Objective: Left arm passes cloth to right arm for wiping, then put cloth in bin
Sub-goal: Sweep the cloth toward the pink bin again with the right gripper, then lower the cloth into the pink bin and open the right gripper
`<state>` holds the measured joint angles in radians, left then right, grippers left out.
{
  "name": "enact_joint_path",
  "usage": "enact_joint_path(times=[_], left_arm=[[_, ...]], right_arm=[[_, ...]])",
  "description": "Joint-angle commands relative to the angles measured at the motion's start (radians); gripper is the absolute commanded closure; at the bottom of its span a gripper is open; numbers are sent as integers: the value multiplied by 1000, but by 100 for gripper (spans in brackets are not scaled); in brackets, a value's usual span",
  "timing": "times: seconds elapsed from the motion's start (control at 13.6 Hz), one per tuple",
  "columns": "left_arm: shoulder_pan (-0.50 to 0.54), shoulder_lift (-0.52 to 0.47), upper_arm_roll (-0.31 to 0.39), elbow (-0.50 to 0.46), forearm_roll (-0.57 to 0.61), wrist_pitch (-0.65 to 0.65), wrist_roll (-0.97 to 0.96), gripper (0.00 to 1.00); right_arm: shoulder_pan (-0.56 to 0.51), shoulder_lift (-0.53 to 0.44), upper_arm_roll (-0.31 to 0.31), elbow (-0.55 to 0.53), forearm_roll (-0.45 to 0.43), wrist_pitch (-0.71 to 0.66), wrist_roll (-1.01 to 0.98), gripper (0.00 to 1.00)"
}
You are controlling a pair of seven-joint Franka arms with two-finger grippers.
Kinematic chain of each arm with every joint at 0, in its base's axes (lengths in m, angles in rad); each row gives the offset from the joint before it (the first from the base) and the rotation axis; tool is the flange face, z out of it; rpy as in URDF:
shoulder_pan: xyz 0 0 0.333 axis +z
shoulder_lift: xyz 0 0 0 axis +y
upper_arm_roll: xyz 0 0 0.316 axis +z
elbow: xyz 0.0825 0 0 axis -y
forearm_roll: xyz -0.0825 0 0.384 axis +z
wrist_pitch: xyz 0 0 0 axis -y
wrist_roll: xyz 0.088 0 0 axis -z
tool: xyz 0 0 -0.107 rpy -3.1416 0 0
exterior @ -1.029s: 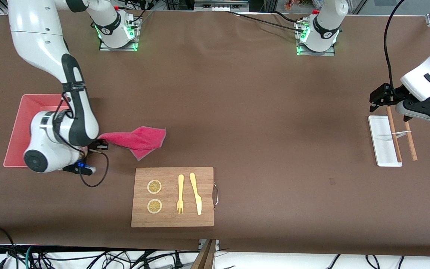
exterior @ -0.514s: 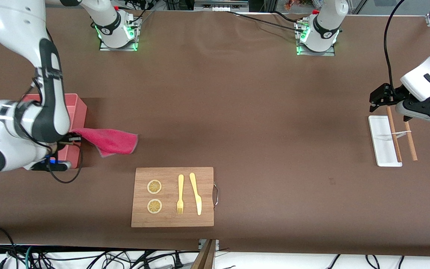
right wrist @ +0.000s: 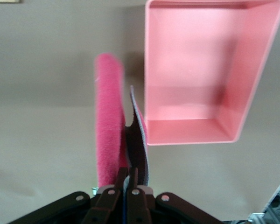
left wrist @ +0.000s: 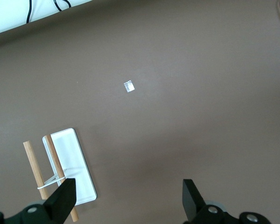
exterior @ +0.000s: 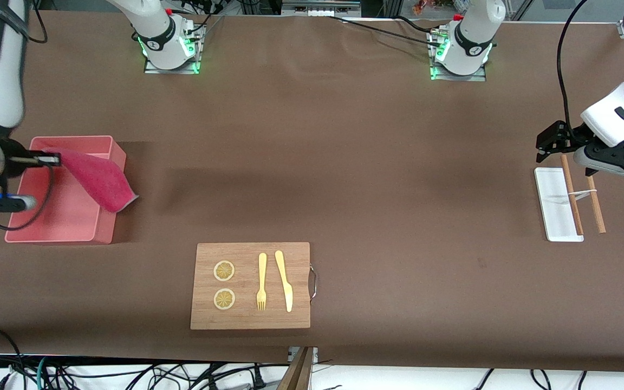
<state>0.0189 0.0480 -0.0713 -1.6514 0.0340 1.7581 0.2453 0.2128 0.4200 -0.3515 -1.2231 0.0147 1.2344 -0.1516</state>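
We see a magenta cloth (exterior: pixel 101 181) with grey edging, a salmon-pink bin (exterior: pixel 63 225), and a brown table (exterior: pixel 344 162)

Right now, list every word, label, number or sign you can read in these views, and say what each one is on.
None can be read.
Right arm's base: a small dark mark, too small to read.
Left arm's base: the same.
Small white scrap on the table: no legible print.
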Motion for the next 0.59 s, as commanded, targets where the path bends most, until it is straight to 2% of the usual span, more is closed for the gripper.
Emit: enact_joint_path(times=[0.0,0.22,0.51], left_arm=[[-5,-7,-5,-5,20,4,3,0],[-5,-8,-5,-5,20,4,2,0],[-8,-2,-8,-1,17,7,2,0]], right_arm=[[-64,-32,6,-18,-68,-9,-130,100],[-137,-27,5,-44,-133,20,-244,100],[-170,6,3,-107,-137,111,-270,100]])
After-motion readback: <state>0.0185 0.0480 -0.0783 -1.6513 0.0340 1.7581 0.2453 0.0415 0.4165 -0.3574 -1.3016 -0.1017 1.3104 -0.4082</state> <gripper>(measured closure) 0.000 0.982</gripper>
